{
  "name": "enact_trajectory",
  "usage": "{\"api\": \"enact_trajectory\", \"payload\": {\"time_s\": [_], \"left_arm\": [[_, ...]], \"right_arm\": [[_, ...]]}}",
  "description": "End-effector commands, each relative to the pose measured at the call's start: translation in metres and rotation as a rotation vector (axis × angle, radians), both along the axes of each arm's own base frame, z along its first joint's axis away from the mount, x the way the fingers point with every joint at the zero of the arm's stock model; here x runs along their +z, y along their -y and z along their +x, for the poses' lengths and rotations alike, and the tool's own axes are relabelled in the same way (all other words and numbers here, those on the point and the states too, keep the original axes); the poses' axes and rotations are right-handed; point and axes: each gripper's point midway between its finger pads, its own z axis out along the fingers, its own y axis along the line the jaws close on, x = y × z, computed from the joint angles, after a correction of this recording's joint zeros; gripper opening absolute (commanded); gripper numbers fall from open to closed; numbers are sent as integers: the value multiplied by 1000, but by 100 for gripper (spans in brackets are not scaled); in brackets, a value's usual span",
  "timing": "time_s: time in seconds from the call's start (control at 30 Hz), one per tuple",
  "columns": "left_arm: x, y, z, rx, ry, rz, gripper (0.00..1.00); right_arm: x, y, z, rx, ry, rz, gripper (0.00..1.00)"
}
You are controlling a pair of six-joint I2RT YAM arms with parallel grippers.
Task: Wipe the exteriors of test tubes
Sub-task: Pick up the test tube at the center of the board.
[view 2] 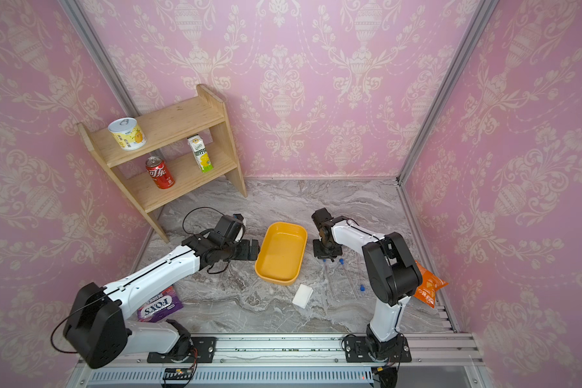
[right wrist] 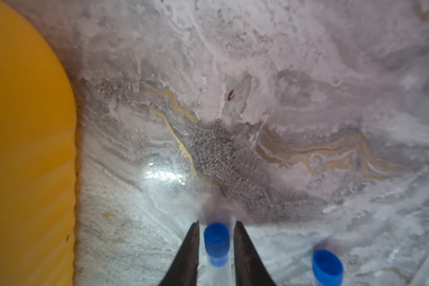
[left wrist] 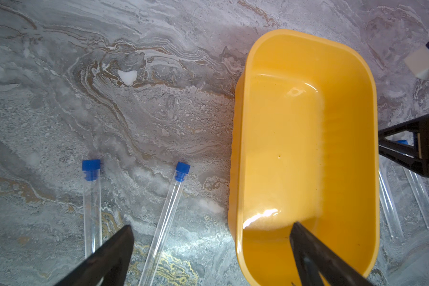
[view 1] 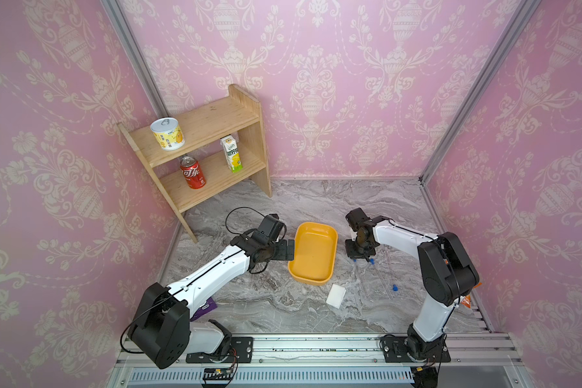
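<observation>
Clear test tubes with blue caps lie on the marble table. In the right wrist view my right gripper straddles the capped end of one test tube. Its fingers stand close on both sides, and contact cannot be made out. A second cap lies beside it. In both top views this gripper points down, just right of the yellow tub. My left gripper is wide open and empty, spanning the tub's rim. Two more test tubes lie next to the tub.
A white wiping pad lies in front of the tub. A wooden shelf at the back left carries a tin, a red can and a carton. A purple candy bag and an orange snack bag lie near the arm bases.
</observation>
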Motion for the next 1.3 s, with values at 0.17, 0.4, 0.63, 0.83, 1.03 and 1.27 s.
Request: {"api": "enact_trajectory", "payload": {"time_s": [0.17,0.4,0.63,0.83,1.03,1.27], "left_arm": [[6,1,1,-14,6,18,99],[7,2,1,-17,7,18,99],[11,8,-2,-41,7,11,99],[24,37,-20,-164,31,9,99],[38,58,-40,-243,69,13,99],[40,80,-59,-321,88,9,99]], "right_arm": [[-16,2,-12,-8,-50,-22,26],[-19,2,-13,-10,-56,-27,20],[-16,3,-15,-6,-61,-38,15],[-8,4,-15,2,-58,-44,12],[8,4,-15,11,-52,-36,11],[51,10,-6,-6,5,27,10]]}}
